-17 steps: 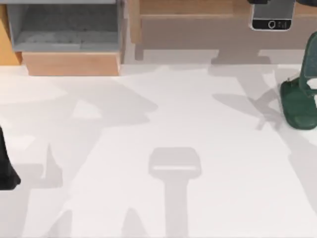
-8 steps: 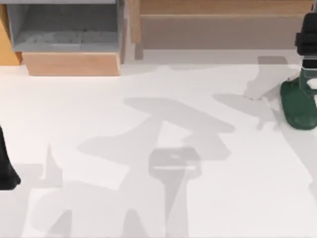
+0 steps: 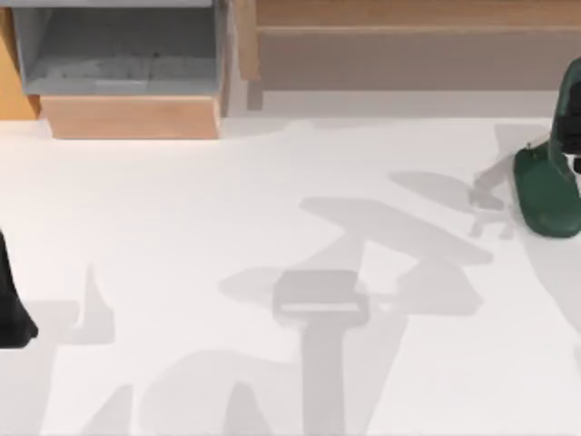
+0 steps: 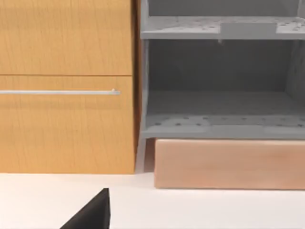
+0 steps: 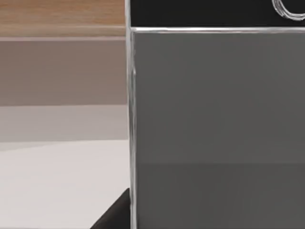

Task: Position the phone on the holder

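Note:
The phone point(image 5: 214, 119) looms close in the right wrist view: dark grey screen, silver rim, and part of its round home button point(image 5: 288, 9) at one end. My right gripper is shut on it, and one black finger point(image 5: 114, 217) shows beside the rim. The dark green holder point(image 3: 543, 195) stands at the table's right edge in the top view, its oval base toward the left and its upright back cut off by the frame. I cannot tell whether the phone touches the holder. My left arm point(image 3: 11, 309) is parked at the table's left edge.
A grey open shelf unit point(image 3: 118, 50) on a pale wooden block point(image 3: 132, 116) stands at the back left, with an orange wooden cabinet point(image 4: 66, 86) beside it. A long wooden bench point(image 3: 399, 45) runs along the back right. White tabletop point(image 3: 272, 209) spreads between the arms.
The phone, held at the top right of the top view a second ago, travelled right and down toward the holder and left that view. The arm's shadow swept across the table. The left arm stayed put.

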`<state>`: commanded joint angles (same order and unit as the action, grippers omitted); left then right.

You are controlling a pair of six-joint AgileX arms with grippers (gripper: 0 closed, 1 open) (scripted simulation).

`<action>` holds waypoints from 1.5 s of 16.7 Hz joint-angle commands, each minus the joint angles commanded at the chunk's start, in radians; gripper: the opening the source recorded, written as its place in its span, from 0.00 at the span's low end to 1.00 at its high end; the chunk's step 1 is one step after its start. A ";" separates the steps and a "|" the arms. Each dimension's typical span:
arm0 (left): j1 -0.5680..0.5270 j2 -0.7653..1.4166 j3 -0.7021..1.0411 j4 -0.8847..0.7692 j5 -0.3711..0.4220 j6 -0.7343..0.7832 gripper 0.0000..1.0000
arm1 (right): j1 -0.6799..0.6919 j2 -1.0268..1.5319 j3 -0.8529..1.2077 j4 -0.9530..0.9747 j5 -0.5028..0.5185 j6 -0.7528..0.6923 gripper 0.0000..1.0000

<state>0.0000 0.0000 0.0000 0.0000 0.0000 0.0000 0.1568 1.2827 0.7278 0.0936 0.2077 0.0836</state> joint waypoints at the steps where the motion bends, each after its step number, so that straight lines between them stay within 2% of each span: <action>1: 0.000 0.000 0.000 0.000 0.000 0.000 1.00 | 0.000 0.000 0.000 0.000 0.000 0.000 0.00; 10: 0.000 0.000 0.000 0.000 0.000 0.000 1.00 | -0.006 0.062 0.027 0.050 -0.006 0.026 0.00; 15: 0.000 0.000 0.000 0.000 0.000 0.000 1.00 | -0.031 0.199 0.072 0.132 -0.023 -0.003 0.00; 20: 0.000 0.000 0.000 0.000 0.000 0.000 1.00 | -0.034 0.220 0.080 0.143 -0.027 -0.013 0.00; 25: 0.000 0.000 0.000 0.000 0.000 0.000 1.00 | -0.034 0.220 0.080 0.143 -0.027 -0.013 0.38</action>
<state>0.0000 0.0000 0.0000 0.0000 0.0000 0.0000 0.1231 1.5023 0.8075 0.2364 0.1802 0.0705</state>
